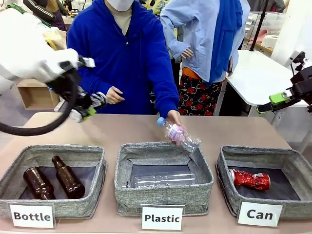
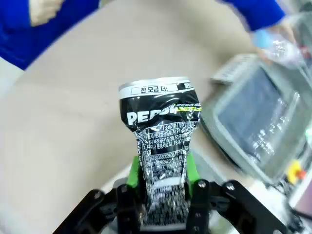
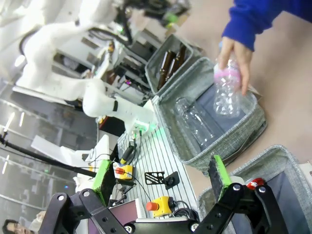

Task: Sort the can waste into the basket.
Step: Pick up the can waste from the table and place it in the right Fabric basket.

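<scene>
Now carrying the second can toward its bin
My left gripper is clamped on the crushed black-and-silver drink can, high over the table's left side; my right gripper hangs wide and empty (a crushed red can already lies inside). Next I must cross to the grey fabric "Can" basket, clearing the person's hand

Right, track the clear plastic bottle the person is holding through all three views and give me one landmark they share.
Front view: the held plastic bottle sits centre, tilted over the back rim of the Plastic basket.
Left wrist view: blurred at the upper right edge, in the person's hand.
Right wrist view: upper right, hanging neck-up from the hand above the same basket.
Shared landmark: the Plastic basket, seen at right and at centre.
</scene>
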`<action>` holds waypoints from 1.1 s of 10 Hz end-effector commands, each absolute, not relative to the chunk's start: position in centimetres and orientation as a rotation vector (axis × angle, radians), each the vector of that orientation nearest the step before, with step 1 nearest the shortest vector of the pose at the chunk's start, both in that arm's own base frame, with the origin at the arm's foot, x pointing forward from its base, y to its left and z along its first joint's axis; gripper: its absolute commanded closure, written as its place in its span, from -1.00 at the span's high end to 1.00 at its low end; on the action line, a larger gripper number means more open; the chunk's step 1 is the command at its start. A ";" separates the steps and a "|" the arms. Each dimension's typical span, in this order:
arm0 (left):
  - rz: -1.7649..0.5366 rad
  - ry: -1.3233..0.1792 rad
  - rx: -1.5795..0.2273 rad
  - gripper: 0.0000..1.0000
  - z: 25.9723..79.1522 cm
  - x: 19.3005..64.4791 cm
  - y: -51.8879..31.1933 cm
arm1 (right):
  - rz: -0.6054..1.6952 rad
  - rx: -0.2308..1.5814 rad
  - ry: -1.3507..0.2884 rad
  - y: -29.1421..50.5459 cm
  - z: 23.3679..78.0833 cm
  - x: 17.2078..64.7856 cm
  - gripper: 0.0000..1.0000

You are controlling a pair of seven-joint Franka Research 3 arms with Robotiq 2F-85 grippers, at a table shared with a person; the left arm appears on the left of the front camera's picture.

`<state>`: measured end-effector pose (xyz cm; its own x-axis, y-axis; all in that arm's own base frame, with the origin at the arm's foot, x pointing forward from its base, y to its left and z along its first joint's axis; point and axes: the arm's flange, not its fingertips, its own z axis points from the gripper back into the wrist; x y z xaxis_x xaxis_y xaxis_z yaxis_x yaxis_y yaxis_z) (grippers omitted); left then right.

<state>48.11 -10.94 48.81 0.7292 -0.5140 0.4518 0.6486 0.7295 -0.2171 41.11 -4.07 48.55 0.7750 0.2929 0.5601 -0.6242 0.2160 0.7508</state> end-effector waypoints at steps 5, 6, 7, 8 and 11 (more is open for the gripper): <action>-1.162 -0.182 -0.581 -1.00 49.3 34.4 -5.4 | 0.679 1.186 -0.325 -4.4 48.7 41.0 1.00; -1.113 -0.275 -0.675 -1.00 49.5 34.5 -5.9 | 0.679 1.186 -0.325 -4.4 48.7 41.0 1.00; -1.082 -0.179 -0.580 -1.00 49.0 34.9 -6.1 | 0.679 1.186 -0.325 -4.4 48.7 41.0 1.00; -1.082 -0.179 -0.580 -1.00 49.0 34.9 -6.1 | 0.679 1.186 -0.325 -4.4 48.7 41.0 1.00; -1.161 -0.274 -0.592 -0.20 49.0 36.4 -8.8 | 0.682 1.024 -0.399 -5.9 52.8 37.8 1.00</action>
<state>34.90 -6.78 48.92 0.4373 -0.7804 0.4469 0.8900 0.3043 -0.3396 40.58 -4.71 49.49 0.7616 0.3054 0.5716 -0.6431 0.2478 0.7246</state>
